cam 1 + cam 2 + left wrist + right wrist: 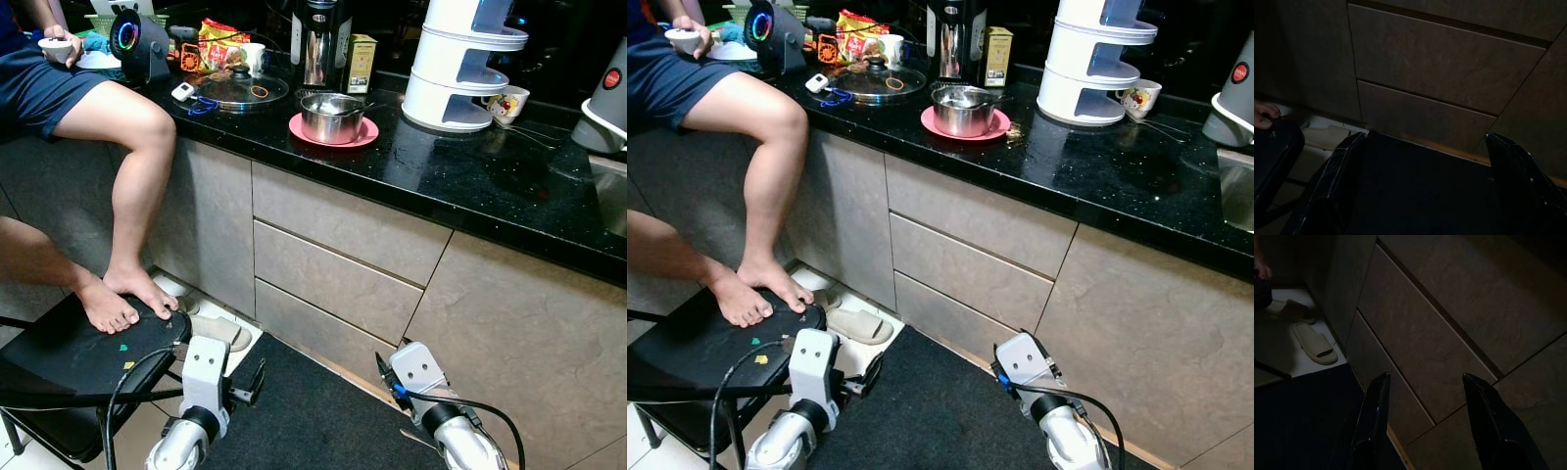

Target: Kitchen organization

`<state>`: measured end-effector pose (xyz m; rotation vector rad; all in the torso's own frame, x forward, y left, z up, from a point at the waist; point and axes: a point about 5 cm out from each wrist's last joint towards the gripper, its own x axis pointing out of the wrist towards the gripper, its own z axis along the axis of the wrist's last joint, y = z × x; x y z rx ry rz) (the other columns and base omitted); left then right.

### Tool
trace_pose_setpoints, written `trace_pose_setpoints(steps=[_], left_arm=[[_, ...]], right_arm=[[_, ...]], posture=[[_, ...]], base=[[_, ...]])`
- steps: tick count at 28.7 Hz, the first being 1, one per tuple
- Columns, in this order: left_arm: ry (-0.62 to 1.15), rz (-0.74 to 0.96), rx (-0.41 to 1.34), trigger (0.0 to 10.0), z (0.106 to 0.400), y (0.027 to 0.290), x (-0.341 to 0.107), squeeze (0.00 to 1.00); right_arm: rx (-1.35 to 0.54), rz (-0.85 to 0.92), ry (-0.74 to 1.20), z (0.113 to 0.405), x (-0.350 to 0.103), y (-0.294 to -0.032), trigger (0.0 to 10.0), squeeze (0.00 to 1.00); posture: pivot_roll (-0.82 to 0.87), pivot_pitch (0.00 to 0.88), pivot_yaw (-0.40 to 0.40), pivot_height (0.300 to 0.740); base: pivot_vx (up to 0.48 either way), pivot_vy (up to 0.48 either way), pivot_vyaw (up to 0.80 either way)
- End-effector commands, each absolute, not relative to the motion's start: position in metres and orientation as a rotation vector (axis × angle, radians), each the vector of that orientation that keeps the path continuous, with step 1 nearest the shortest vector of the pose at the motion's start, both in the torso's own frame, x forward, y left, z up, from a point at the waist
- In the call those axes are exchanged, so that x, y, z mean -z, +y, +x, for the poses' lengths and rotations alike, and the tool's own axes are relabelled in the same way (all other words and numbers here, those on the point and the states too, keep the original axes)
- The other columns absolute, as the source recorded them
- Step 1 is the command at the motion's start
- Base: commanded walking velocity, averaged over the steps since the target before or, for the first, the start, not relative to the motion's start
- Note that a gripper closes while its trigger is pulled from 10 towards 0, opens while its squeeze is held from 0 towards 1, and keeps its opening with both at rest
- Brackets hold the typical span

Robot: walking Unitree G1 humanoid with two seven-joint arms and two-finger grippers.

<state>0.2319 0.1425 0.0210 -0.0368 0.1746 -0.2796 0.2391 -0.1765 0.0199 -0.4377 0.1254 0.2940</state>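
A steel pot (pixel 331 117) sits on a pink plate (pixel 364 136) on the black countertop (pixel 470 176). A glass lid (pixel 240 90) lies to its left, and a white stacked container (pixel 458 69) stands to its right beside a patterned cup (pixel 507 102). Both arms hang low in front of the cabinet drawers (pixel 338 284). My left gripper (pixel 1425 137) is open over the dark mat, with nothing between its fingers. My right gripper (pixel 1425 377) is open too and points at the drawer fronts.
A person sits on the counter at the left, feet (pixel 122 294) on a black chair (pixel 69 357), a bowl (pixel 56 47) in hand. Slippers (pixel 857 325) lie by the cabinet base. A kettle (pixel 321 39), yellow box (pixel 361 63), snack bags (pixel 217 41) and speaker (pixel 135 41) crowd the counter's back.
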Motion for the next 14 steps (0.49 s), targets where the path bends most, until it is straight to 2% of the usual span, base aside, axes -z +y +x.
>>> trace_pose_setpoints(steps=[1, 7, 12, 14], left_arm=[[0.186, -0.047, 0.286, 10.0, 0.2320, 0.1419, -0.0196, 0.00], [0.172, -0.036, 0.297, 10.0, 0.2338, 0.1393, -0.0226, 0.00], [0.166, -0.047, 0.294, 10.0, 0.2350, 0.1391, -0.0241, 0.00], [0.162, -0.050, 0.295, 10.0, 0.2351, 0.1395, -0.0257, 0.00]], right_arm=[[-0.293, -0.429, 0.120, 0.2379, -0.0207, -0.1776, 10.0, 0.00], [-0.319, -0.434, 0.120, 0.2400, -0.0225, -0.1775, 10.0, 0.00], [-0.349, -0.433, 0.115, 0.2422, -0.0244, -0.1750, 10.0, 0.00], [-0.418, -0.447, 0.110, 0.2404, -0.0254, -0.1706, 10.0, 0.00]], posture=[[0.12, 0.000, -0.066, 0.740], [0.12, 0.000, -0.069, 0.740], [0.12, 0.000, -0.070, 0.740], [0.12, 0.000, -0.069, 0.740]], base=[[0.000, 0.000, 0.00], [0.000, 0.000, 0.00], [0.300, 0.000, 0.00], [0.311, 0.000, 0.00]])
